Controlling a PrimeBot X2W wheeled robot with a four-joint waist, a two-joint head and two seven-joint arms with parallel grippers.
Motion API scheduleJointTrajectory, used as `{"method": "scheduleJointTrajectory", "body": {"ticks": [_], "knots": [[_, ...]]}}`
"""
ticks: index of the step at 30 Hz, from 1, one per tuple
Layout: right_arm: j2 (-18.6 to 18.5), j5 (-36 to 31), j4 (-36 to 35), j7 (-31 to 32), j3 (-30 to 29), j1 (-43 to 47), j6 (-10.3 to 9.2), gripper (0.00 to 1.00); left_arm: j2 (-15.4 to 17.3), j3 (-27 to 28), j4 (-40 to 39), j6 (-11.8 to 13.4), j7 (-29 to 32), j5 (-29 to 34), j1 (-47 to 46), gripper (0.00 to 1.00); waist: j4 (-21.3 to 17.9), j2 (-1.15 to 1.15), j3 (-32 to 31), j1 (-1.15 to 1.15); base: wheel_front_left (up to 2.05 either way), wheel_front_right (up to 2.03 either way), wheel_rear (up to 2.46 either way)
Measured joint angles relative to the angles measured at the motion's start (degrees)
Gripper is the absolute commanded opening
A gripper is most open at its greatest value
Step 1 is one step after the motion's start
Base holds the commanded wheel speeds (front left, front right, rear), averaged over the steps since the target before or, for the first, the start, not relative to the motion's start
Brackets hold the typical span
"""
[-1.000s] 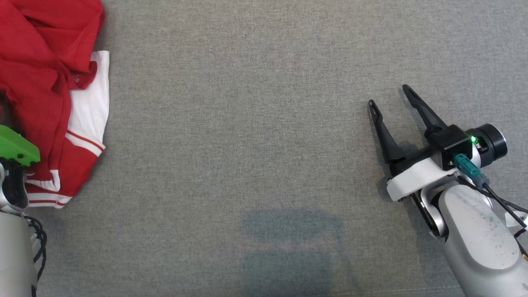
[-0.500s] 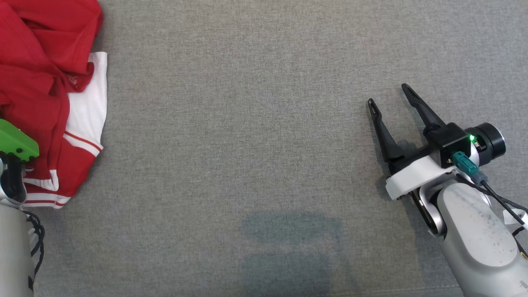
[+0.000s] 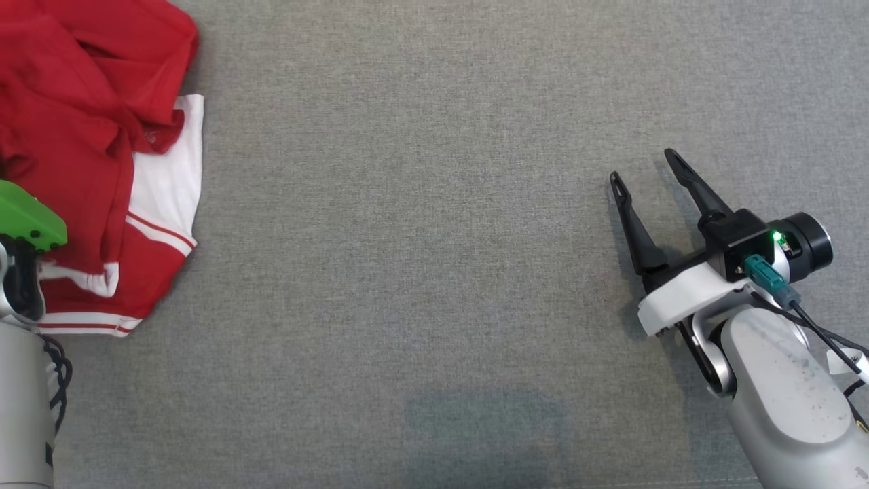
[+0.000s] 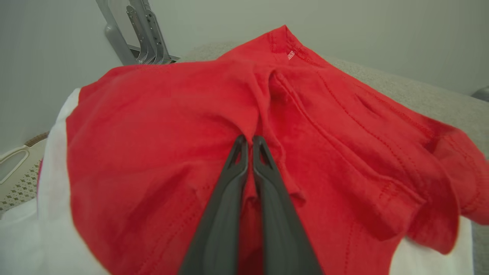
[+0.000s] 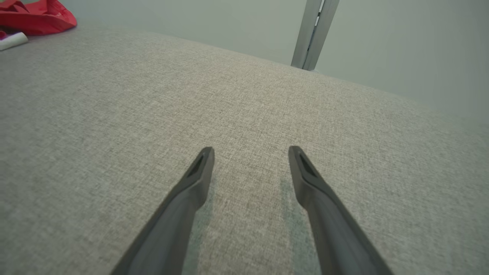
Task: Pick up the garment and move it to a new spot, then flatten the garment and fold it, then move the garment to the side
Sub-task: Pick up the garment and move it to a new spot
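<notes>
The red and white garment (image 3: 81, 136) lies crumpled at the far left of the grey counter (image 3: 421, 204); the left claw (image 4: 250, 138) is pinched tight on a fold of its red cloth; the right claw (image 3: 641, 167) stands wide, low over the counter at the right side, well apart from the garment.

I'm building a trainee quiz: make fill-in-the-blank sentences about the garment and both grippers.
The left gripper is shut on the crumpled ____-and-white cloth garment.
The right gripper holds its fingers ____ over the grey woven surface.
In the head view, the garment lies at the upper ____.
Missing words: red; open; left.
</notes>
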Motion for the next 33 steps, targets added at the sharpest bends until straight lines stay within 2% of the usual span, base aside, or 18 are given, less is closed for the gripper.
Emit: {"method": "scheduleJointTrajectory", "body": {"ticks": [9,15,22,26,33], "knots": [[1.8,0.2,1.0,0.0,0.5,1.0,0.03,1.00,2.4,-0.2,-3.3,-2.0,-1.1,0.2,-1.1,0.00,1.1,0.00,-2.8,0.00,0.00,0.00,0.00],[3.3,0.5,1.9,0.0,1.2,2.5,0.16,1.00,2.4,-0.7,-6.0,-3.5,-1.1,0.1,-1.3,0.00,1.3,0.00,-5.0,0.00,0.00,0.00,0.00],[3.7,0.6,2.4,0.0,1.3,3.2,0.55,1.00,1.9,-3.7,-11.8,-5.1,-0.2,-0.1,-2.4,0.00,0.8,0.00,-7.6,0.00,0.00,0.00,0.00],[4.5,0.7,2.4,0.0,1.3,3.6,0.57,1.00,-0.1,-6.3,-15.8,-5.8,1.3,-1.3,-2.4,0.00,-0.1,0.00,-8.7,0.00,0.00,0.00,0.00],[4.8,1.0,2.6,0.0,0.9,5.3,0.56,1.00,-6.3,-13.8,-23.1,-6.6,3.8,-3.9,-1.8,0.00,-2.1,0.00,-10.3,0.00,0.00,0.00,0.00]]}}
